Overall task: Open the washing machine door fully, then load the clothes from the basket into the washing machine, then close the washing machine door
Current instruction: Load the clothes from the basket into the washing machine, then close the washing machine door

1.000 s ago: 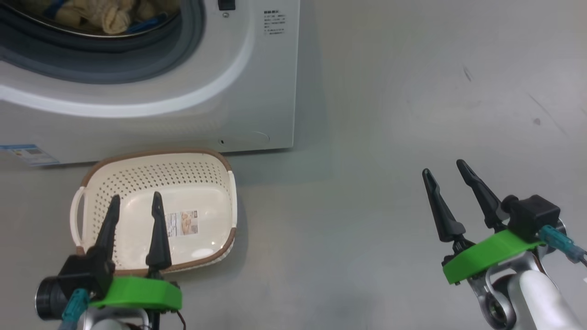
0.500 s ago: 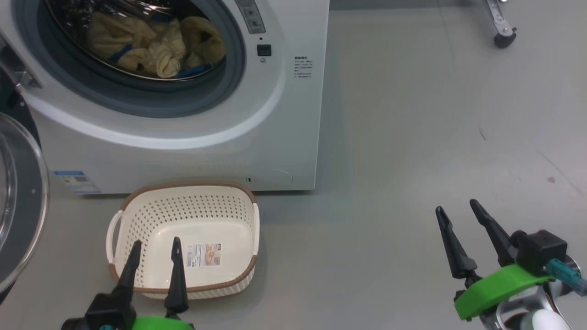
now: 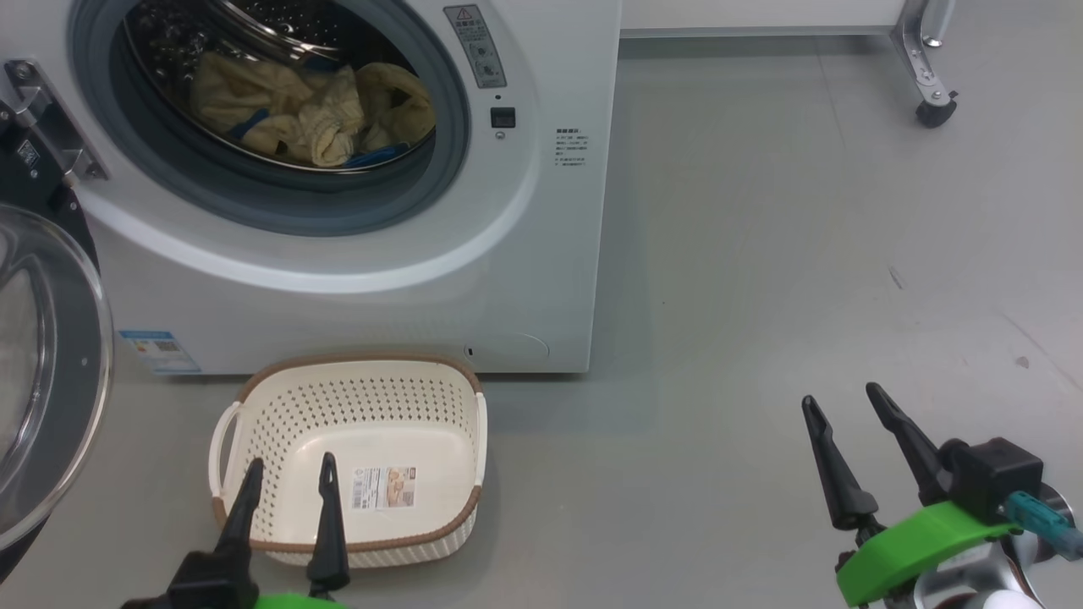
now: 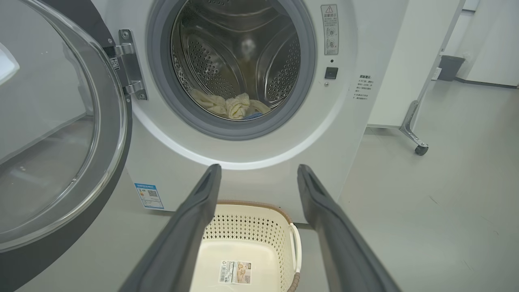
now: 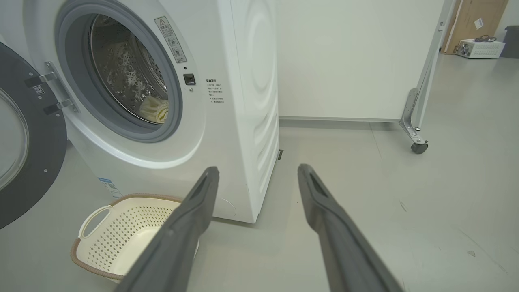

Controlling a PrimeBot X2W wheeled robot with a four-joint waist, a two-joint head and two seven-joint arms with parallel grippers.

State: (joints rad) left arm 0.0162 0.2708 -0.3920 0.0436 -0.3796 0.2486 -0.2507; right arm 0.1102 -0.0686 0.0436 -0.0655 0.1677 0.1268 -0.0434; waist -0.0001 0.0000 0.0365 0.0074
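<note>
Camera rose, revealing door (image 3: 51, 381); right wrist view shows washer (image 5: 251, 101) flank.

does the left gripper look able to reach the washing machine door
Probably yes: the left gripper is open and empty, the washing machine door stands open to its left, with the basket's left side between.

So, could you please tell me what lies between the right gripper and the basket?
Only bare grey floor. In the head view, no object sits between the basket and the open right gripper, which is well apart from it.
</note>
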